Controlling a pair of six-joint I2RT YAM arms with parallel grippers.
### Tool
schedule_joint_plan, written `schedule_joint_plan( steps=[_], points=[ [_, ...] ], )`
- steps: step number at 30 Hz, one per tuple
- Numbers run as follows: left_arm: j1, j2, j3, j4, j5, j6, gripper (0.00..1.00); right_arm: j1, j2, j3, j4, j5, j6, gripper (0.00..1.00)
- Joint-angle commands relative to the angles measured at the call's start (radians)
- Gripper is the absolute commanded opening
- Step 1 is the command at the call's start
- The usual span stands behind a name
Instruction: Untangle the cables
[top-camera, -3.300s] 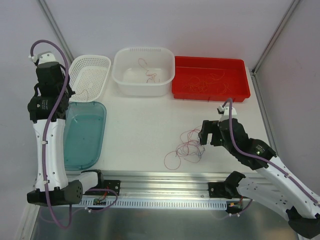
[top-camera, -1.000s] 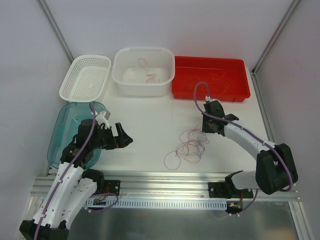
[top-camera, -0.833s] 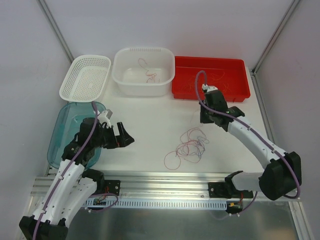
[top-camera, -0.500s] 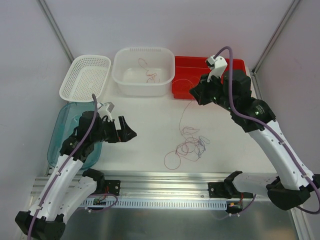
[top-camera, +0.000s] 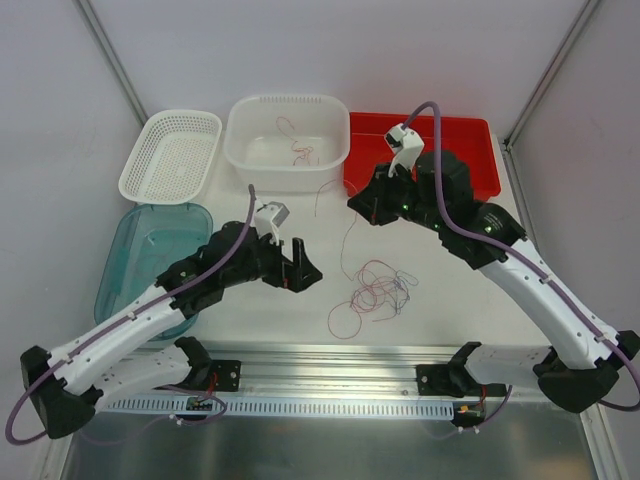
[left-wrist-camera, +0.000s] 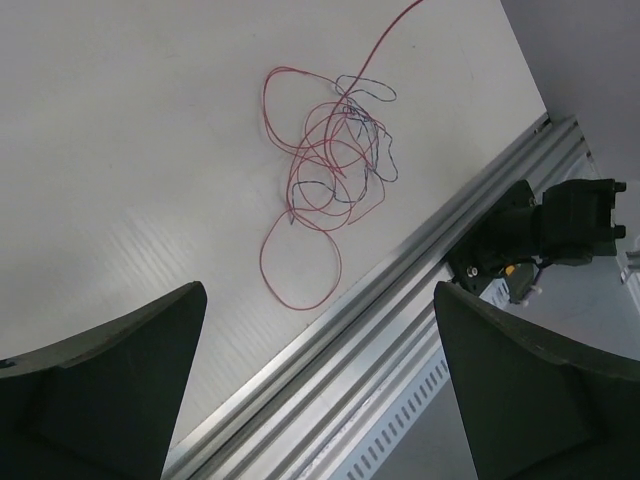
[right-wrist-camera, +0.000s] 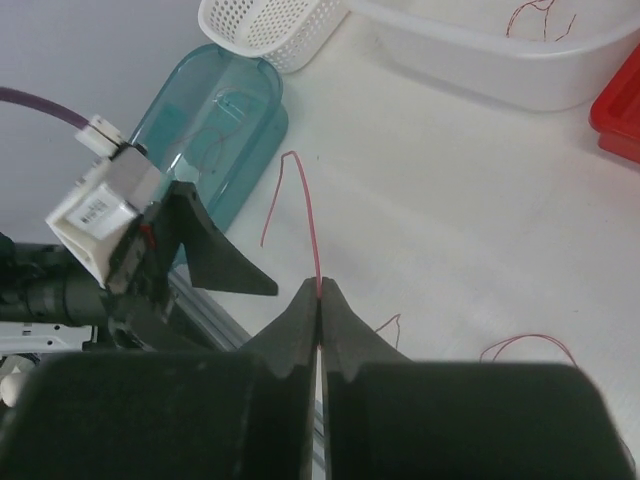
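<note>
The cables (top-camera: 372, 292) lie in a loose red and dark tangle on the white table, near its front edge; the left wrist view shows the cables (left-wrist-camera: 330, 160) just ahead of its fingers. My right gripper (top-camera: 357, 204) hangs above and left of the tangle, shut on one red cable (right-wrist-camera: 305, 215) at its fingertips (right-wrist-camera: 320, 290). That strand (top-camera: 343, 245) runs down to the tangle, with a short free end curling past the tips. My left gripper (top-camera: 305, 272) is open and holds nothing, just left of the tangle, its fingers (left-wrist-camera: 100, 385) wide apart.
At the back stand a white mesh basket (top-camera: 170, 150), a white bin (top-camera: 288, 102) holding a few cables, and a red tray (top-camera: 470, 185) holding several. A teal tray (top-camera: 150, 255) lies at the left. An aluminium rail (top-camera: 330, 355) runs along the front edge.
My right gripper has risen and swung left with the red cable, drawing a strand out of the tangle. My left arm has reached right, toward the tangle, and its gripper has opened.
</note>
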Motion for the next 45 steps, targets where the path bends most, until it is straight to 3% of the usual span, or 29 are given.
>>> schedule_joint_plan(
  steps=[1,7,14,25,32,34,36,37,41,45],
  points=[
    [-0.098,0.066,-0.013,0.18,-0.249,-0.087,0.99,0.019,-0.021,0.005,0.088,0.039,0.073,0.01],
    [-0.185,0.221,-0.061,0.422,-0.388,-0.203,0.98,0.027,-0.079,-0.05,0.115,0.103,0.121,0.01],
    [-0.277,0.419,-0.012,0.536,-0.488,-0.275,0.92,0.028,-0.145,-0.119,0.16,0.125,0.175,0.01],
    [-0.38,0.622,0.028,0.637,-0.593,-0.386,0.73,0.028,-0.215,-0.166,0.143,0.157,0.182,0.01],
    [-0.412,0.685,0.077,0.656,-0.639,-0.362,0.51,0.028,-0.257,-0.206,0.127,0.155,0.193,0.01],
    [-0.42,0.682,0.076,0.656,-0.646,-0.351,0.25,0.027,-0.272,-0.223,0.118,0.162,0.19,0.01],
    [-0.42,0.671,0.068,0.654,-0.645,-0.348,0.05,0.028,-0.278,-0.231,0.111,0.175,0.187,0.01],
    [-0.42,0.662,0.056,0.648,-0.64,-0.351,0.0,0.028,-0.284,-0.237,0.095,0.182,0.179,0.01],
    [-0.42,0.604,0.05,0.578,-0.633,-0.343,0.0,0.025,-0.298,-0.251,0.029,0.223,0.153,0.05],
    [-0.42,0.518,0.076,0.455,-0.651,-0.256,0.0,0.024,-0.332,-0.298,-0.061,0.312,0.13,0.32]
  ],
)
